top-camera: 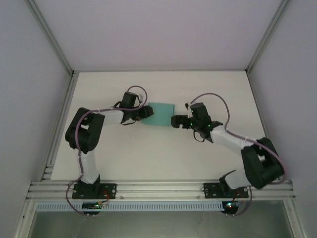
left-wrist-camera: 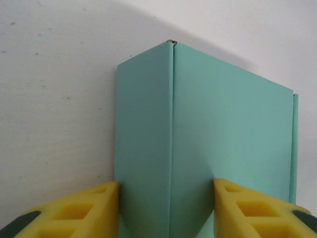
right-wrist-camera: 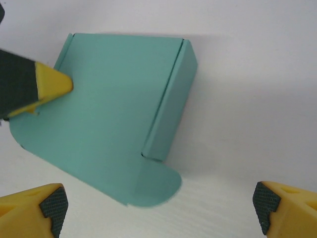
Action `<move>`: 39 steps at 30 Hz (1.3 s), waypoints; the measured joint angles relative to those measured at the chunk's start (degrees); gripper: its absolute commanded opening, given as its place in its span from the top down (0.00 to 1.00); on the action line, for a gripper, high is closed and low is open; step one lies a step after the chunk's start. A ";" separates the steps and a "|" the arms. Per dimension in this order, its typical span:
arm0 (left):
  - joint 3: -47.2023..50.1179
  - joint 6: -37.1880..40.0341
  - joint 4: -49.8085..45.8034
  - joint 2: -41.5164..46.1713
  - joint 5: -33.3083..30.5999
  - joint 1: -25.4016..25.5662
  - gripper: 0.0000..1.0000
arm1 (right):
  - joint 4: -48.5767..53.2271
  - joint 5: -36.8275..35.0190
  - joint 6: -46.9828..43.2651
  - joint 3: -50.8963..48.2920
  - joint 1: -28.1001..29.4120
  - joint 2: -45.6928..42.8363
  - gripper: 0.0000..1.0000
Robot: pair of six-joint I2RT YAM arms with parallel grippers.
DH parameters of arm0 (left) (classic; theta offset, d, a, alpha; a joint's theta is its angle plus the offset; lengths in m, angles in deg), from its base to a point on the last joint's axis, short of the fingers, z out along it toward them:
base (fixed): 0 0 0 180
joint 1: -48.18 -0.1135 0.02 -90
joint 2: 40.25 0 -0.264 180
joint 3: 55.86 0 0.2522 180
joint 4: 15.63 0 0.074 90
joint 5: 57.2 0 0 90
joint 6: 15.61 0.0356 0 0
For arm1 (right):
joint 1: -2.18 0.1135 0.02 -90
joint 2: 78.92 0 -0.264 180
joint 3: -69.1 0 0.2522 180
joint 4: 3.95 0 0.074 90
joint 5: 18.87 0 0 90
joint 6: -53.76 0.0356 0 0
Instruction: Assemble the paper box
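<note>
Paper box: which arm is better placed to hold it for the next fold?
Probably left: the left gripper has a finger on each side of a corner of the paper box, while the right gripper hangs open, short of the box.

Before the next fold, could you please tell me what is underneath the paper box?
The paper box rests on the white table, which is visible around its edges. The patch directly beneath is covered by the card, so I cannot say whether anything is trapped there.

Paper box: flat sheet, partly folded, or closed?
Partly folded: the paper box has side walls standing up on both sides, while the rounded flap lies unfolded.
</note>
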 measured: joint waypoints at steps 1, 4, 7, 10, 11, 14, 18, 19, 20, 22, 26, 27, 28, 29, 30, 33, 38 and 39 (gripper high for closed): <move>0.31 -0.37 1.09 -0.26 0.83 -0.33 0.58 | 0.13 1.64 0.79 1.51 -0.79 1.84 0.01; 1.62 -1.38 4.24 -0.79 3.37 -1.33 0.60 | 0.92 6.36 3.50 6.32 -2.56 7.37 0.00; 3.06 -2.43 7.04 -0.94 5.31 -2.10 0.60 | 2.93 9.88 5.09 11.45 -3.19 12.81 0.01; 5.51 -3.96 12.00 -1.36 7.91 -3.21 0.61 | 5.42 12.68 6.23 15.45 -3.34 16.85 0.00; 6.49 -4.61 14.19 -1.70 9.44 -3.87 0.61 | 6.14 13.84 6.60 16.55 -3.41 18.08 0.01; 8.90 -6.78 20.81 -2.78 14.05 -5.75 0.60 | 7.54 16.85 7.89 18.78 -3.76 20.96 0.01; 10.62 -9.18 27.17 -4.20 18.05 -7.17 0.60 | 7.96 20.15 9.46 19.69 -4.00 23.21 0.04; 10.91 -9.55 28.28 -4.44 18.73 -7.41 0.60 | 7.85 20.94 9.79 19.69 -4.04 23.52 0.08; 11.13 -9.97 29.20 -4.68 19.39 -7.63 0.60 | 7.76 22.16 10.23 19.85 -4.13 23.98 0.10; 11.45 -10.58 30.53 -5.07 20.15 -8.00 0.61 | 6.88 24.28 11.56 20.59 -4.24 25.29 0.12; 11.76 -11.08 30.99 -5.20 20.98 -8.74 0.64 | 2.12 27.80 16.72 21.07 -5.53 27.43 0.13; 11.76 -11.13 30.93 -5.20 20.94 -8.81 0.65 | 0.96 28.00 17.62 21.07 -5.64 27.71 0.12; 11.87 -11.21 30.95 -5.25 20.94 -8.90 0.66 | 0.28 28.24 18.45 21.03 -5.75 27.82 0.12; 11.96 -11.26 30.99 -5.29 20.96 -9.01 0.66 | -0.61 28.26 18.95 20.96 -5.79 27.89 0.12; 12.09 -11.37 31.10 -5.29 20.98 -9.11 0.67 | -1.27 28.28 19.43 20.96 -5.84 27.89 0.12; 12.63 -11.89 32.02 -5.35 20.96 -9.35 0.68 | -3.32 28.46 20.37 20.50 -6.10 27.89 0.12; 14.03 -13.00 35.01 -5.60 21.07 -9.92 0.70 | -6.78 30.12 21.38 17.86 -6.80 27.63 0.12; 14.23 -13.27 35.74 -5.73 21.27 -10.08 0.72 | -6.91 30.36 21.38 17.42 -6.95 27.30 0.12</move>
